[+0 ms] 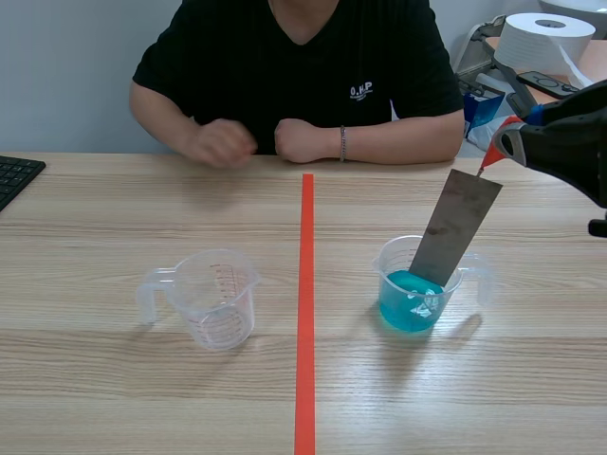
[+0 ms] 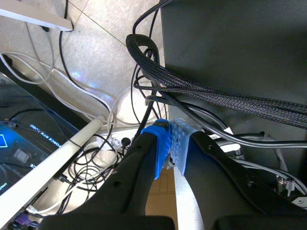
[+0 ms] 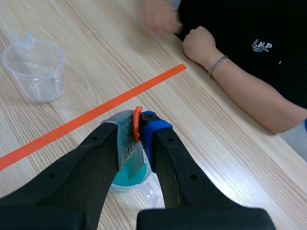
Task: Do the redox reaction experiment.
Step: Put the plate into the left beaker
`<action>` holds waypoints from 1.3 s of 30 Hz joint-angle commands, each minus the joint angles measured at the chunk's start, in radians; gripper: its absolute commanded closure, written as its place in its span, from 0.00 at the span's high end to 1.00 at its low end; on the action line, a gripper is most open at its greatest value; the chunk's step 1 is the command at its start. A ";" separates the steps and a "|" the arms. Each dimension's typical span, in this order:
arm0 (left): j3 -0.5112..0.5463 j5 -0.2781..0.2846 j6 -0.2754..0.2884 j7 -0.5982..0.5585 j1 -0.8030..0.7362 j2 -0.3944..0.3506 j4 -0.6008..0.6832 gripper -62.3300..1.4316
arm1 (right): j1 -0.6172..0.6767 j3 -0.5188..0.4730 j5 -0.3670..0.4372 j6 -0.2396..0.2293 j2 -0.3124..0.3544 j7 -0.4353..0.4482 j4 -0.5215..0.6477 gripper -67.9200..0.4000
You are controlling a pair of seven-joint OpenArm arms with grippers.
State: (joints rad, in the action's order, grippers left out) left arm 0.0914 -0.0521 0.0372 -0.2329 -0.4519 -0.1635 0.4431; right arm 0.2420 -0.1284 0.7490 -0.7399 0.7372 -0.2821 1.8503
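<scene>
Scene view, table (image 1: 114,379): pale wood, split down the middle by an orange-red tape line (image 1: 305,313).
Scene view, person (image 1: 294,57): seated across the table in a black top, both hands on the wood at the far side.
Scene view, edges: dark keyboard (image 1: 14,178) at the left rim; white paper roll (image 1: 542,40) beyond the right arm.
Scene view, empty measuring cup (image 1: 213,299): clear, upright, left of the tape line, handle turned away from the line.
Scene view, cup of blue liquid (image 1: 414,289): clear, upright, right of the tape line, liquid low inside.
Scene view, metal sheet (image 1: 457,227): grey, tilted, lower end dipped into the blue liquid, upper end up at the fingers.
Scene view, right gripper (image 1: 495,152): raised above the cup of blue liquid, pinching the orange-red clip on the sheet's top edge.
Left wrist view, left gripper (image 2: 169,143): fingers pressed together, blue pads meeting, nothing between them.
Left wrist view, surroundings: tiled floor (image 2: 96,52), a tangle of cables (image 2: 192,91), a black panel (image 2: 240,43) alongside.
Right wrist view, grip: both fingers clamped on the orange-red clip at the metal sheet's upper end, part of the clip showing between the pads.
Right wrist view, under the fingers: sheet reaching down into the cup of blue liquid directly below.
Right wrist view, ahead: tape line crossing the wood, empty measuring cup beyond it, the person's forearm with a bracelet (image 3: 218,63) off to the side.
</scene>
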 commanded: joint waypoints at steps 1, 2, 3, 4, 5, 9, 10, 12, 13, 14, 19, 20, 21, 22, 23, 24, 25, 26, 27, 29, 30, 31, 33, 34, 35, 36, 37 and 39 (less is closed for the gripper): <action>-0.001 0.003 0.002 -0.006 -0.010 -0.001 0.011 0.07 | -0.018 -0.006 0.016 0.005 0.008 0.014 0.012 0.02; -0.001 0.003 0.002 -0.006 -0.010 -0.001 0.011 0.07 | -0.018 -0.008 0.016 0.005 0.008 0.014 0.012 0.02; -0.001 0.003 0.002 -0.006 -0.010 -0.001 0.011 0.07 | -0.018 -0.008 0.016 0.005 0.008 0.014 0.014 0.02; -0.001 0.003 0.002 -0.006 -0.010 -0.001 0.011 0.07 | -0.018 -0.009 0.016 0.005 0.008 0.013 0.016 0.02; -0.001 0.003 0.002 -0.006 -0.010 -0.001 0.011 0.07 | -0.018 -0.009 0.018 0.005 0.008 0.010 0.018 0.02; -0.001 0.003 0.002 -0.006 -0.010 -0.001 0.011 0.07 | -0.018 -0.011 0.023 0.005 0.008 -0.005 0.031 0.02; -0.001 0.003 0.002 -0.006 -0.010 -0.001 0.011 0.07 | -0.018 -0.015 0.023 0.005 0.008 -0.007 0.037 0.02; -0.001 0.003 0.002 -0.006 -0.010 -0.001 0.011 0.07 | -0.018 -0.026 0.032 0.005 0.008 -0.010 0.047 0.02; -0.001 0.003 0.002 -0.006 -0.010 -0.001 0.011 0.07 | -0.018 -0.033 0.044 0.005 0.008 -0.017 0.051 0.02; -0.001 0.003 0.002 -0.006 -0.010 -0.001 0.011 0.07 | -0.018 -0.042 0.059 0.005 0.008 -0.026 0.057 0.02; -0.001 0.003 0.002 -0.006 -0.010 -0.001 0.011 0.07 | -0.018 -0.082 0.106 0.005 0.008 -0.056 0.089 0.02; -0.001 0.003 0.002 -0.006 -0.010 -0.001 0.011 0.07 | -0.018 -0.089 0.117 0.005 0.008 -0.063 0.097 0.02; -0.001 0.003 0.002 -0.006 -0.010 -0.001 0.011 0.07 | -0.018 -0.095 0.127 0.005 0.008 -0.069 0.106 0.02; -0.001 0.003 0.002 -0.006 -0.010 -0.001 0.011 0.07 | -0.018 -0.102 0.136 0.005 0.008 -0.076 0.114 0.02; -0.001 0.003 0.002 -0.006 -0.010 -0.001 0.011 0.07 | -0.018 -0.108 0.145 0.005 0.010 -0.080 0.123 0.02; -0.001 0.003 0.002 -0.006 -0.010 -0.001 0.011 0.07 | -0.018 -0.112 0.156 0.005 0.015 -0.084 0.131 0.02; -0.001 0.003 0.002 -0.006 -0.010 -0.001 0.011 0.07 | -0.018 -0.115 0.172 0.005 0.024 -0.087 0.139 0.02; -0.001 0.003 0.002 -0.006 -0.010 -0.001 0.011 0.07 | -0.018 -0.117 0.188 0.006 0.034 -0.089 0.145 0.02; -0.001 0.003 0.002 -0.006 -0.010 -0.001 0.011 0.07 | -0.018 -0.120 0.206 0.006 0.045 -0.091 0.152 0.02; -0.001 0.003 0.002 -0.006 -0.010 -0.001 0.011 0.07 | -0.018 -0.124 0.235 0.007 0.065 -0.090 0.161 0.02; -0.001 0.003 0.002 -0.006 -0.010 -0.001 0.011 0.07 | -0.018 -0.126 0.247 0.009 0.073 -0.091 0.163 0.02; -0.001 0.003 0.002 -0.006 -0.010 -0.001 0.011 0.07 | -0.018 -0.129 0.256 0.010 0.078 -0.090 0.163 0.02; -0.001 0.003 0.002 -0.006 -0.010 -0.001 0.011 0.07 | -0.018 -0.132 0.259 0.010 0.082 -0.089 0.163 0.02; -0.001 0.003 0.002 -0.006 -0.010 -0.001 0.011 0.07 | -0.018 -0.132 0.262 0.010 0.085 -0.087 0.163 0.02; -0.001 0.003 0.002 -0.006 -0.010 -0.001 0.011 0.07 | -0.019 -0.132 0.263 0.010 0.086 -0.085 0.163 0.02; -0.001 0.003 0.002 -0.006 -0.010 -0.001 0.011 0.07 | -0.024 -0.132 0.266 0.010 0.085 -0.087 0.163 0.02; -0.001 0.003 0.002 -0.006 -0.010 -0.001 0.011 0.07 | -0.028 -0.132 0.266 0.010 0.086 -0.086 0.163 0.02; -0.001 0.003 0.002 -0.006 -0.010 -0.001 0.011 0.07 | -0.045 -0.132 0.266 0.010 0.085 -0.087 0.163 0.02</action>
State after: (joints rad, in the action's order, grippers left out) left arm 0.0914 -0.0521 0.0372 -0.2329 -0.4519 -0.1635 0.4431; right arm 0.2321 -0.2462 0.9997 -0.7380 0.8093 -0.3878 2.0094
